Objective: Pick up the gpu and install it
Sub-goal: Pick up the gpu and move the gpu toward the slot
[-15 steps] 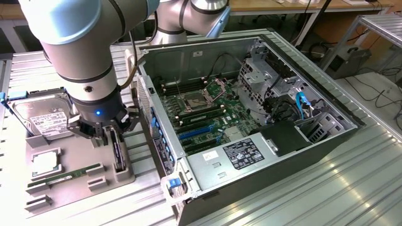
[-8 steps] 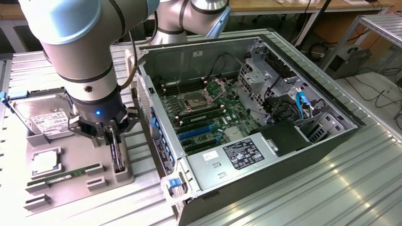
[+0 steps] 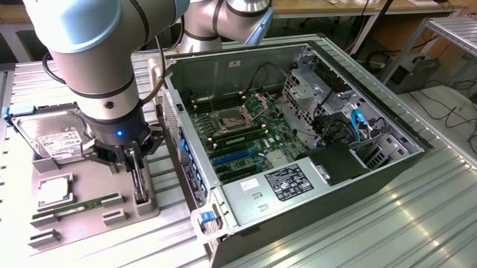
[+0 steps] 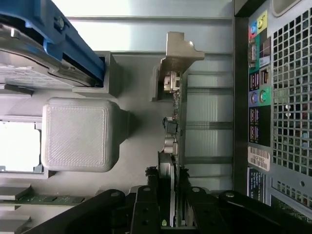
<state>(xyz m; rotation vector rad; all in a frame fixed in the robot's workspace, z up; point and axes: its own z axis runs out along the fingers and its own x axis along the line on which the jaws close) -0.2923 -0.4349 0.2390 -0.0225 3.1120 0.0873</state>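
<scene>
The grey and silver jointed robot arm point(image 3: 97, 61) comes in from the upper part of the exterior view's left. Its last thick section points almost straight down. A further part of the same arm bends behind it near the top edge. At the dark wrist a small blue light is on. Below the wrist hangs the black two-finger gripper point(image 3: 134, 167), also pointing down. In the wrist view the gripper point(image 4: 168, 171) has its two black fingers point(image 4: 146, 204) standing close and parallel. They press from both sides on the gpu point(image 4: 174, 122), a thin flat black card with a pale metal bracket, seen edge-on.
</scene>
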